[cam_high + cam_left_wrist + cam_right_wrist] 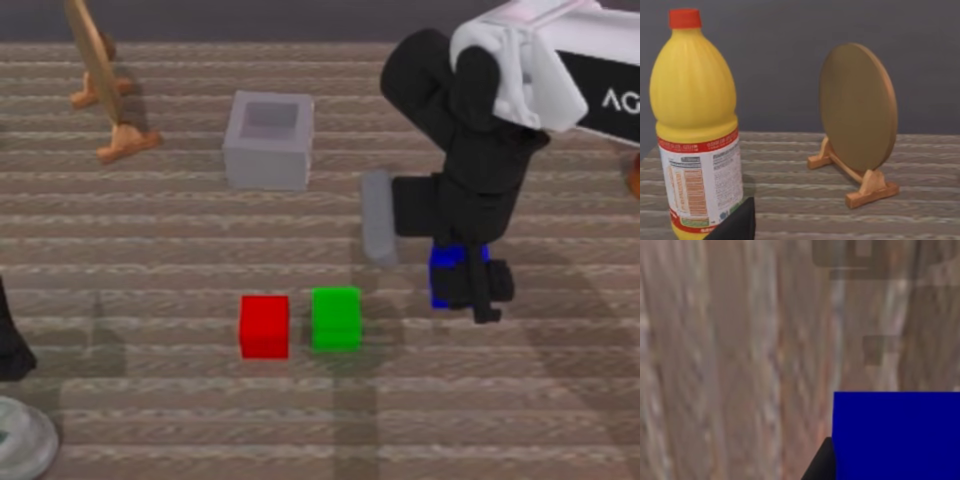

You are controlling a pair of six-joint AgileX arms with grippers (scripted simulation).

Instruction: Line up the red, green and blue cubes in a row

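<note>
Blue cube (446,272), clamped in the right hand (465,285) above the bench (150,400), hangs just right of the green cube (336,318), which sits beside the red cube (265,326), so the row's open end lies leftward and slightly nearer the camera.

My right arm reaches down over the table, its gripper (463,285) squeezing something. My left arm sits parked at the left edge.
</note>
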